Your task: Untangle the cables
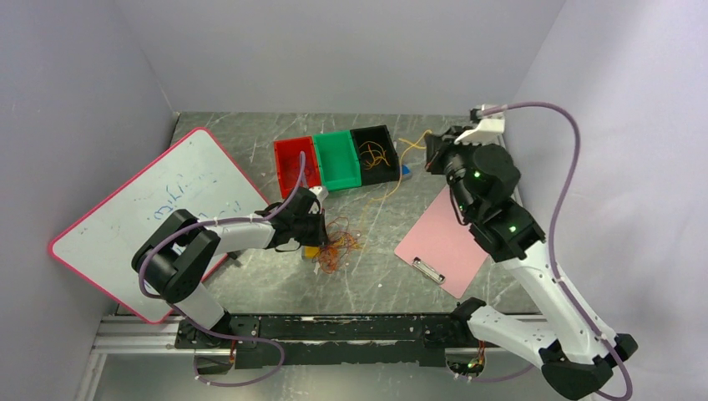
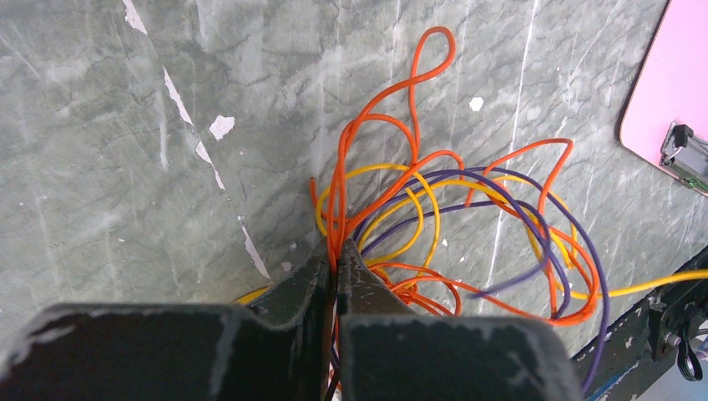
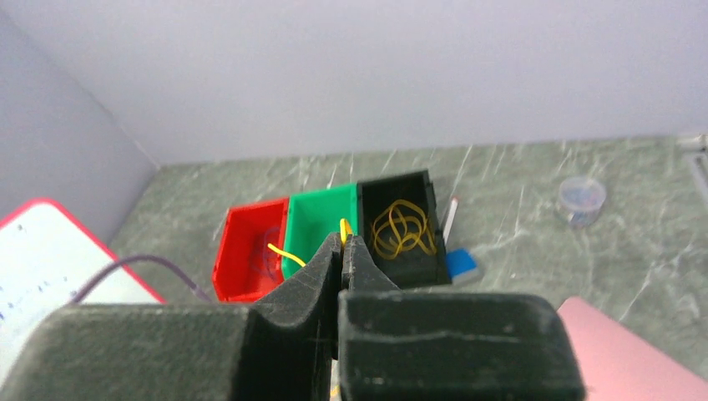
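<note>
The cables (image 2: 451,225) lie as a loose tangle of orange, yellow and purple loops on the grey marbled table, seen in the top view as the cables (image 1: 336,246) at centre. My left gripper (image 2: 336,249) is shut on a few orange strands at the tangle's left edge; it shows in the top view as the left gripper (image 1: 321,224). My right gripper (image 3: 343,242) is raised near the bins, shut on one yellow cable (image 3: 344,227). That yellow cable (image 1: 391,190) trails from the right gripper (image 1: 428,152) back toward the tangle.
Red bin (image 1: 295,165), green bin (image 1: 337,160) and black bin (image 1: 375,154) stand at the back; the black one holds coiled yellow cables (image 3: 402,230). A pink clipboard (image 1: 441,241) lies right, a whiteboard (image 1: 146,217) left. A blue eraser (image 3: 462,266) and clear cup (image 3: 582,196) sit beyond.
</note>
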Controlling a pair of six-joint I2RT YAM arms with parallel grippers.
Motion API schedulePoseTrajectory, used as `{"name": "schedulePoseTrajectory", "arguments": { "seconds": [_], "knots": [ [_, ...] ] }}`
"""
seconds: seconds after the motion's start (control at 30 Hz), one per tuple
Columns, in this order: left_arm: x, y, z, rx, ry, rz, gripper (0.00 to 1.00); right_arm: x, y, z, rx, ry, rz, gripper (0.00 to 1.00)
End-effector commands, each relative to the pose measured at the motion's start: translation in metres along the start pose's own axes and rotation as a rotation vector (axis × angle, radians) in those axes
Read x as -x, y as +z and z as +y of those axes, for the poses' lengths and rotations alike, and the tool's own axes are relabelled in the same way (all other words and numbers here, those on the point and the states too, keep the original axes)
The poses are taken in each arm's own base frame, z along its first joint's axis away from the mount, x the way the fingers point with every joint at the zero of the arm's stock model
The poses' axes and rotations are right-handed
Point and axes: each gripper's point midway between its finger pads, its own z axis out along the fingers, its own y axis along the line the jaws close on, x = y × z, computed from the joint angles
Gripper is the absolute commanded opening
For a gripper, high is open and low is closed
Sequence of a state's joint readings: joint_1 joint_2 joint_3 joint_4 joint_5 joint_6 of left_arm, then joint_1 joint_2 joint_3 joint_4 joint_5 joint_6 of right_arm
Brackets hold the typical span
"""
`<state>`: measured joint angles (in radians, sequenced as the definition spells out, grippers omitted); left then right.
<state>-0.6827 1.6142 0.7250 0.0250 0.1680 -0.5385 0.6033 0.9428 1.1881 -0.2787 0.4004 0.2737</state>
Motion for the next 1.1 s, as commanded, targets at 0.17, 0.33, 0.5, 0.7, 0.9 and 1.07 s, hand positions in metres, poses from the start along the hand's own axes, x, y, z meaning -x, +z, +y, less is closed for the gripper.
{"name": "schedulePoseTrajectory", "arguments": {
  "seconds": [0.17, 0.33, 0.5, 0.7, 0.9, 1.07],
  "knots": [
    [0.002, 0.004, 0.003, 0.014, 0.020, -0.009, 0.07, 0.084, -0.033, -0.023, -0.109, -0.080, -0.175, 0.00],
    [0.001, 0.005, 0.005, 0.020, 0.022, -0.006, 0.07, 0.115, -0.046, -0.029, -0.137, -0.096, -0.242, 0.00],
    [0.000, 0.006, 0.005, 0.021, 0.020, -0.003, 0.07, 0.137, -0.058, -0.035, -0.166, -0.117, -0.292, 0.00],
    [-0.001, 0.006, 0.007, 0.026, 0.020, -0.001, 0.07, 0.154, -0.068, -0.039, -0.189, -0.123, -0.337, 0.00],
    [0.000, 0.007, 0.007, 0.025, 0.020, 0.000, 0.07, 0.168, -0.076, -0.041, -0.197, -0.124, -0.371, 0.00],
    [-0.001, 0.006, 0.007, 0.028, 0.022, 0.000, 0.07, 0.182, -0.081, -0.042, -0.204, -0.138, -0.401, 0.00]
  ]
}}
